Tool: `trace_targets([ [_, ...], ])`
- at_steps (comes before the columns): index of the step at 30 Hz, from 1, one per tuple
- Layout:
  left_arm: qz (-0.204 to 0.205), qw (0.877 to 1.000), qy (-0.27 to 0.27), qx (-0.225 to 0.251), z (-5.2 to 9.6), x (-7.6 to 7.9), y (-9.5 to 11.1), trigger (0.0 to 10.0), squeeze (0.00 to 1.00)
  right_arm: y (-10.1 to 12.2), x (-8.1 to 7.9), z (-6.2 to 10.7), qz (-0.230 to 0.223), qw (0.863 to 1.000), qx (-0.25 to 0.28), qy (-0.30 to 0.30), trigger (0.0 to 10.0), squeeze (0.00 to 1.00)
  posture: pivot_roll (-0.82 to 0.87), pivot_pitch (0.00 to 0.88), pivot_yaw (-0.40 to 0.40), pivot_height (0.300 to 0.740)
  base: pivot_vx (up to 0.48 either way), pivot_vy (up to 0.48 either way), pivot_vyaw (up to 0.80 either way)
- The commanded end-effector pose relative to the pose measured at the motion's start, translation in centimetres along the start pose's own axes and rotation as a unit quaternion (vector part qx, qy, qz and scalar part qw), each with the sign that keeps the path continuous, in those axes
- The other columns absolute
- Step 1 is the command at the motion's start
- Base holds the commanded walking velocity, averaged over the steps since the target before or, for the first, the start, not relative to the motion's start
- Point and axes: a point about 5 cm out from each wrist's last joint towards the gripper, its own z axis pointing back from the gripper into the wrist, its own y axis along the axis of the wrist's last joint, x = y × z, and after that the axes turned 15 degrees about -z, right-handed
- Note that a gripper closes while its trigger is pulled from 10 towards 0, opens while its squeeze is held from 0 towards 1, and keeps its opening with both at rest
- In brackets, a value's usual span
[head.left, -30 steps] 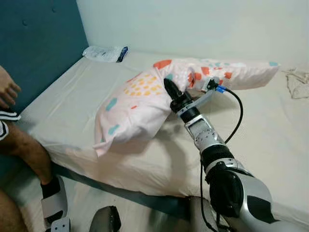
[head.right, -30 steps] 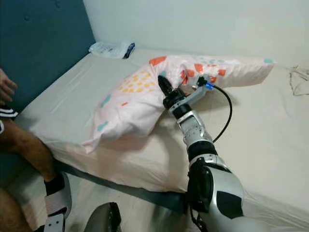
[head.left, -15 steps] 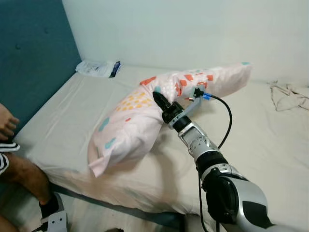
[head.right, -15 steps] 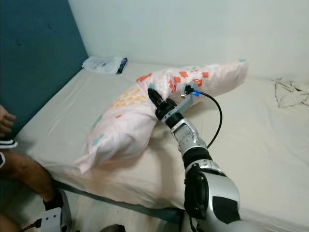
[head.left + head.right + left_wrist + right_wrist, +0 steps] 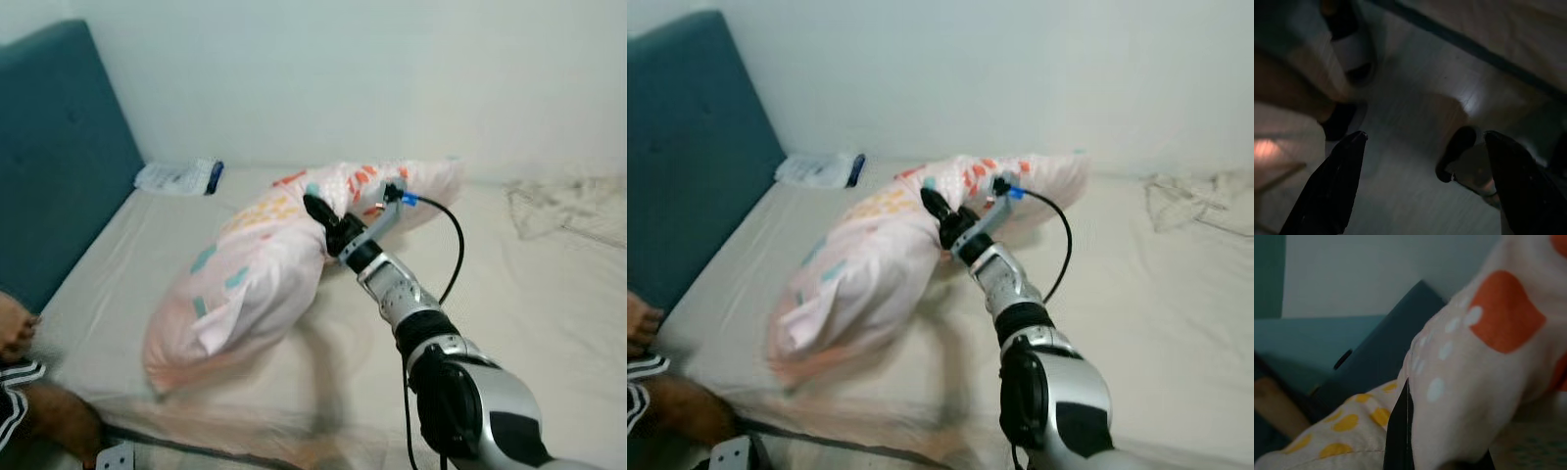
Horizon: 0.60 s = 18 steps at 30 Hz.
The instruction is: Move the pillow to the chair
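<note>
Lifted higher than a second ago, the pillow (image 5: pixel 257 274) now hangs mid-frame in the left eye view, its lower end blurred at lower left just above the bed (image 5: pixel 549 294); the right gripper (image 5: pixel 323 217) pinches its middle, long axis running from upper right down to lower left. No chair can be made out. Right wrist view: fingers (image 5: pixel 1399 431) closed on the spotted fabric. Left wrist view: the left gripper (image 5: pixel 1425 142), fingers spread, hangs idle over the floor (image 5: pixel 1400 117).
</note>
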Motion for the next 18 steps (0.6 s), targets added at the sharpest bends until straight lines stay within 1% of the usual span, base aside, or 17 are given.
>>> trace_targets([
  [1,-0.008,1.000,-0.002,-0.013,0.1,0.2,-0.7,10.0,0.00,0.7,-0.7,-0.5,0.017,1.000,0.011,0.021,0.0,0.00,0.02,0.025,-0.014,0.740,0.000,0.000,0.00],
  [7,-0.016,1.000,-0.008,-0.016,0.2,0.4,-0.9,10.0,0.00,0.6,-0.6,-0.5,0.028,1.000,0.006,0.012,0.0,0.00,0.02,0.024,-0.017,0.740,0.000,0.000,0.00],
  [8,-0.019,1.000,-0.010,-0.018,0.2,0.6,-1.0,10.0,0.00,0.4,-0.3,-0.4,0.041,0.999,0.002,-0.011,10.0,0.00,0.02,0.023,-0.018,0.740,0.000,0.000,0.00],
  [11,-0.023,0.999,-0.012,-0.019,0.2,0.7,-1.0,10.0,0.00,0.1,-0.2,-0.4,0.050,0.999,-0.011,-0.018,10.0,0.00,0.02,0.022,-0.021,0.740,0.000,0.000,0.00],
  [12,-0.025,0.999,-0.013,-0.021,0.2,0.7,-1.1,10.0,0.00,-0.6,0.1,-0.3,0.064,0.997,-0.032,-0.029,10.0,0.00,0.02,0.022,-0.021,0.740,0.000,0.000,0.00],
  [13,-0.026,0.999,-0.014,-0.021,0.2,0.8,-1.2,10.0,0.00,-0.8,0.3,-0.2,0.071,0.996,-0.038,-0.035,10.0,0.00,0.02,0.020,-0.023,0.740,0.000,0.000,0.00],
  [18,-0.030,0.999,-0.016,-0.025,0.3,1.0,-1.4,10.0,0.00,-1.3,0.8,0.2,0.072,0.995,-0.042,-0.058,10.0,0.00,0.02,0.021,-0.026,0.740,0.000,0.000,0.00],
])
